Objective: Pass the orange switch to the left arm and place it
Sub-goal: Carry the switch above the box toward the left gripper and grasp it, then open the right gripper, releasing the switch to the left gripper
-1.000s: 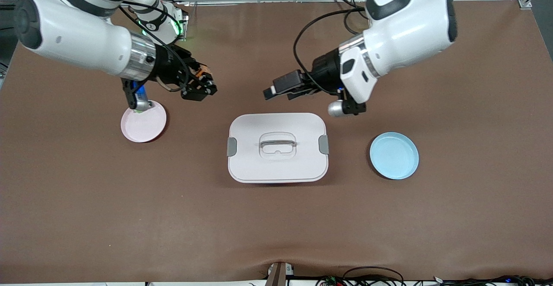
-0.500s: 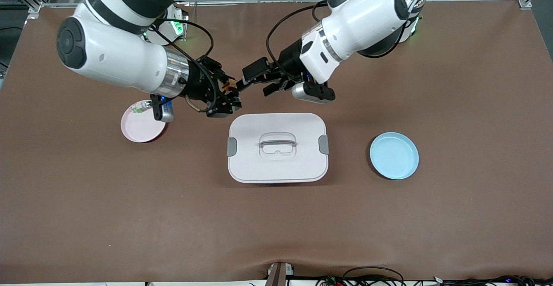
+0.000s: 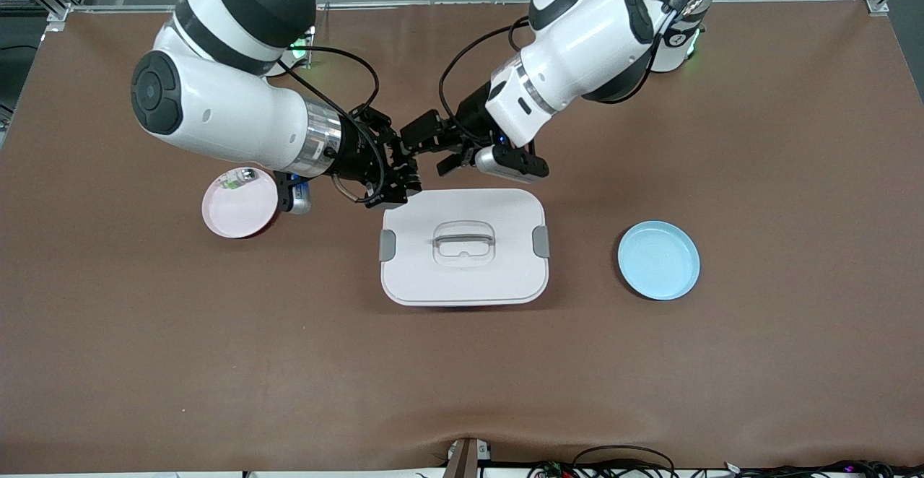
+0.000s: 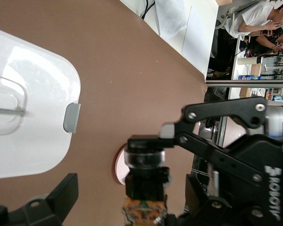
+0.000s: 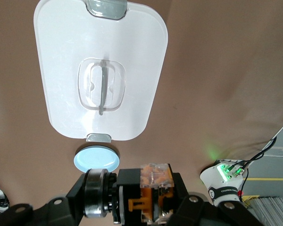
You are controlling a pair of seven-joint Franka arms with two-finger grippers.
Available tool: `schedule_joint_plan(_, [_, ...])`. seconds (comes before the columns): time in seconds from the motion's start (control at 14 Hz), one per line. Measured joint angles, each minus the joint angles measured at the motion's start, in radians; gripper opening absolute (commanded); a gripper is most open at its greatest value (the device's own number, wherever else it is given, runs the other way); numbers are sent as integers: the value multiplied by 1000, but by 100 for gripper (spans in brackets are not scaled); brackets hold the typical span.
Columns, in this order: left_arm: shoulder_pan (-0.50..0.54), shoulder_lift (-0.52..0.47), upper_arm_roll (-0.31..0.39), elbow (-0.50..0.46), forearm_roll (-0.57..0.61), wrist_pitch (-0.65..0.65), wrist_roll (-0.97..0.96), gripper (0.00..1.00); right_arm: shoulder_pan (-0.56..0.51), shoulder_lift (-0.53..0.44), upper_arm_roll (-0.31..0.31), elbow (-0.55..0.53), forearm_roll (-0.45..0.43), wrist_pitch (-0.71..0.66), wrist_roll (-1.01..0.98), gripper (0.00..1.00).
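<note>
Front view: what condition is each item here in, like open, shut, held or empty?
Box: lid on, both grey latches down.
Orange switch: held in the air by the right gripper.
Right gripper: shut on the orange switch, over the table beside the box.
Left gripper: open, facing the switch.
Pink plate: holds a small green-and-clear component.
Blue plate: empty.

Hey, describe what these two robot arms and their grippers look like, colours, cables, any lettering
Both arms are glossy white with rounded shells, black joint bands and a silver metal ring at the wrist. The left gripper and right gripper are black, angular linkage fingers with visible screws. Loose black cables loop from each forearm to its wrist. White lettering shows on a black gripper body in the left wrist view. A green light glows at each base.
</note>
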Motion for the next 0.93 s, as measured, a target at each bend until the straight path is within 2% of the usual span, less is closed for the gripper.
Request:
schedule_joint_plan(0.64, [-2, 17, 0, 1, 0, 31, 46, 100, 15, 27, 0, 28, 0, 5, 29, 0])
schedule_joint_plan(0.71, [-2, 17, 0, 1, 0, 32, 47, 85, 15, 31, 0, 30, 0, 10, 30, 0])
schedule_joint_plan(0.86, [-2, 17, 0, 2, 0, 33, 47, 45, 18, 34, 0, 30, 1, 24, 30, 0])
schedule_joint_plan(0.93, [-2, 17, 0, 2, 0, 33, 47, 29, 20, 34, 0, 31, 4, 31, 32, 0])
